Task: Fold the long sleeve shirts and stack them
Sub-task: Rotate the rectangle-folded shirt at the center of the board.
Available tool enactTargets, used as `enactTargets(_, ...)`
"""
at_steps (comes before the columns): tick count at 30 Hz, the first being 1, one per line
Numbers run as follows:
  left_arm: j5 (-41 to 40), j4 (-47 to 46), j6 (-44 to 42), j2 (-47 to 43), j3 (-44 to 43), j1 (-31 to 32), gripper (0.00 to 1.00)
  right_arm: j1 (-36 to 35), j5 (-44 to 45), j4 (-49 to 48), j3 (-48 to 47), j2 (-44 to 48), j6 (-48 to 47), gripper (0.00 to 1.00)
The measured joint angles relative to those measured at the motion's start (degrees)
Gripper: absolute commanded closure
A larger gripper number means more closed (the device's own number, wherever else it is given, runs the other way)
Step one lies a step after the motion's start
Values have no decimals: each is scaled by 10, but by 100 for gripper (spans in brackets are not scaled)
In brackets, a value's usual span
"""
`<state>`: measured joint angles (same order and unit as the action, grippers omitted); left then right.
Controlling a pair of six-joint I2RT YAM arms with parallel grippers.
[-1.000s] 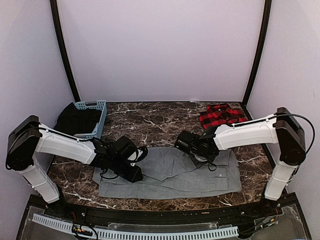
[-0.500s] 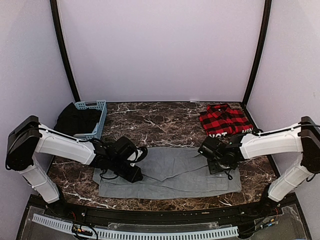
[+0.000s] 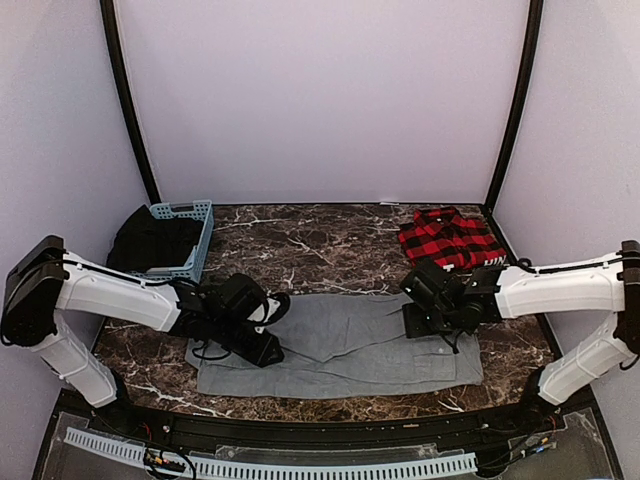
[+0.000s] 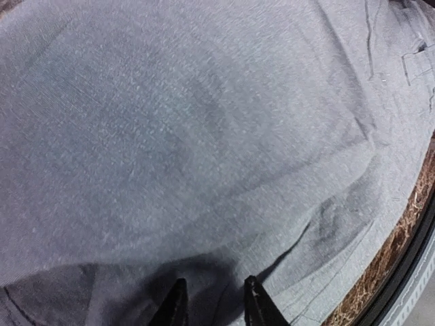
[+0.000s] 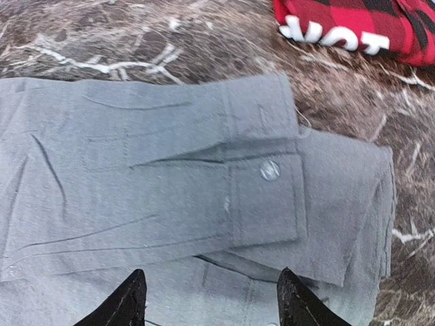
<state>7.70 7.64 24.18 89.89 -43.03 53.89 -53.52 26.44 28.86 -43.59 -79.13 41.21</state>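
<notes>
Progress: plaid shirt (image 3: 450, 240) sits at the far right corner of the surface (image 3: 300, 250), bunched into a compact bundle, white lettering along its near edge. Looks already folded. Grey shirt (image 3: 340, 350) lies spread lengthwise along the near edge, middle of the surface. At its right end a sleeve is laid across the body, with the buttoned cuff (image 5: 268, 204) flat on top. Judged part-way: sleeve in, body not yet folded down, nothing stacked. Left to do: finish folding the grey one, then put the two together.

Left fingers (image 4: 175, 305): low over the left part of the grey shirt, a narrow gap between them, only shadowed cloth showing below, nothing pinched that I can see. Right fingers (image 5: 129, 302): spread wide above the right end of the grey shirt, empty.

Blue basket (image 3: 185, 212) at the far left corner holds dark cloth (image 3: 150, 240).

Against a second ago: the right arm has drawn back from the middle of the shirt's far edge toward the right end, elbow swung outward. The plaid lettering, then covered by the arm, now shows. The left arm has barely shifted. The grey shirt's outline is much the same.
</notes>
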Motion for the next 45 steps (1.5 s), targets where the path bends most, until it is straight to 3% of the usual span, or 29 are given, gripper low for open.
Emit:
enactTargets(7, -5, -9, 0, -116, 17, 0, 49, -1, -22, -40, -31, -49, -56, 37)
enactTargets(14, -68, 30, 37, -104, -6, 0, 42, 8, -34, -33, -41, -92, -93, 37)
enactTargets(22, -91, 80, 89, -75, -5, -14, 41, 33, -40, -21, -41, -98, -111, 37)
enactTargets(33, -60, 51, 82, -9, -5, -85, 46, 64, -46, -16, -39, -98, -125, 36)
enactTargets(38, -58, 33, 48, 56, -66, -115, 47, 90, -57, -14, -24, -98, -125, 36)
enactTargets(45, -57, 27, -2, 185, -219, -152, 47, 91, -67, -21, 8, -80, -113, 37)
